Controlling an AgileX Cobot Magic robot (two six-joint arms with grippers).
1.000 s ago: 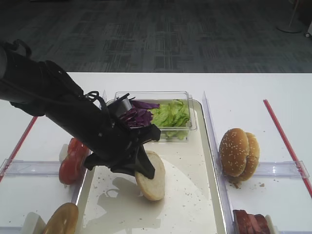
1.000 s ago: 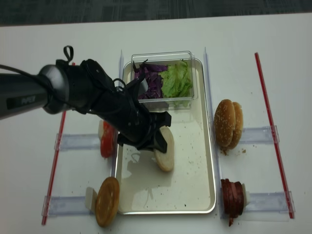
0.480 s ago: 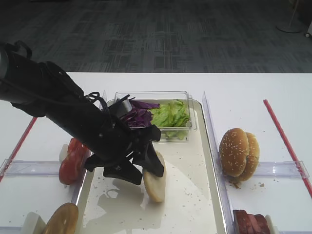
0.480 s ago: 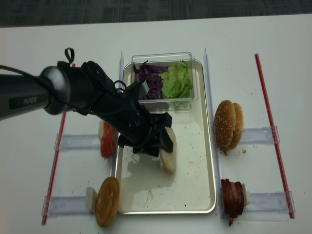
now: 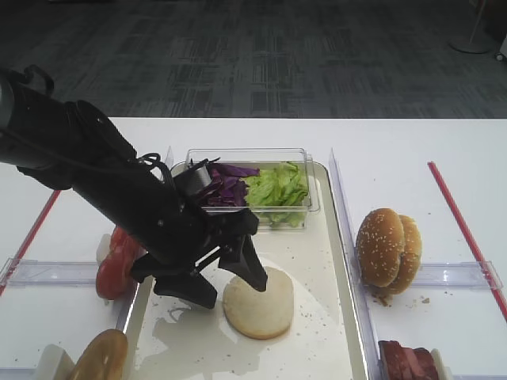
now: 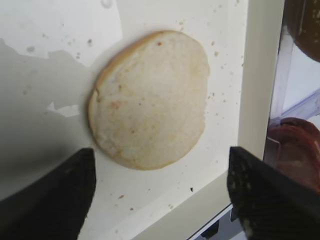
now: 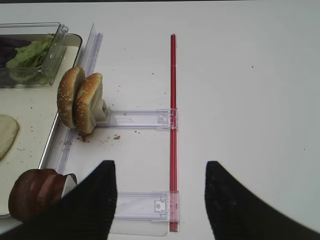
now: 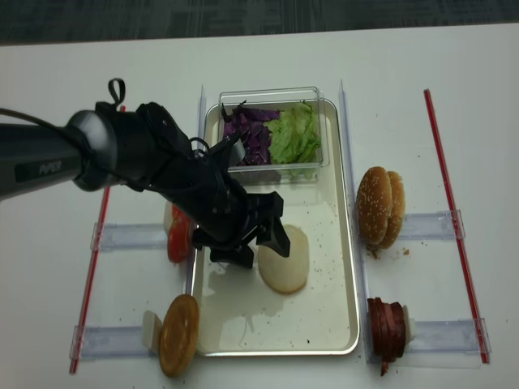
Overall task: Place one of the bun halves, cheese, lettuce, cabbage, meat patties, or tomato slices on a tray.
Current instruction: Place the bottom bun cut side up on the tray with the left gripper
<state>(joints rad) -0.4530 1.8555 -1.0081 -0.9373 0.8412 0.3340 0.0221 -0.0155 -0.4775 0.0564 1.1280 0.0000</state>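
Now we see the pale bun half (image 5: 257,302) lying flat, cut face up, on the cream tray (image 5: 337,301), roughly mid-tray and a little toward the near end. Our left gripper (image 5: 223,279) hangs just above its left edge with the jaws spread wide and nothing between them; the left wrist view shows the bun half (image 6: 150,98) clear of both fingers (image 6: 47,197). Bare tray floor lies open to the right of the bun and toward the near rim, speckled with crumbs.

At the far end of the tray stands a clear tub (image 8: 324,130) holding purple cabbage (image 8: 250,138) beside green lettuce (image 8: 292,134). Clear plastic rails flank the tray's long sides. Left of it we find tomato slices (image 8: 178,239) standing in a rail and a browner bun (image 8: 178,334) nearer us. On the right stand sesame buns (image 8: 381,207) on edge and the meat patties (image 8: 388,328).

Our right gripper (image 7: 160,200) hovers over bare white table (image 7: 250,100) beside a red strip (image 7: 172,130), fingers parted and empty. Beyond the table lies dark patterned carpet (image 5: 261,55).
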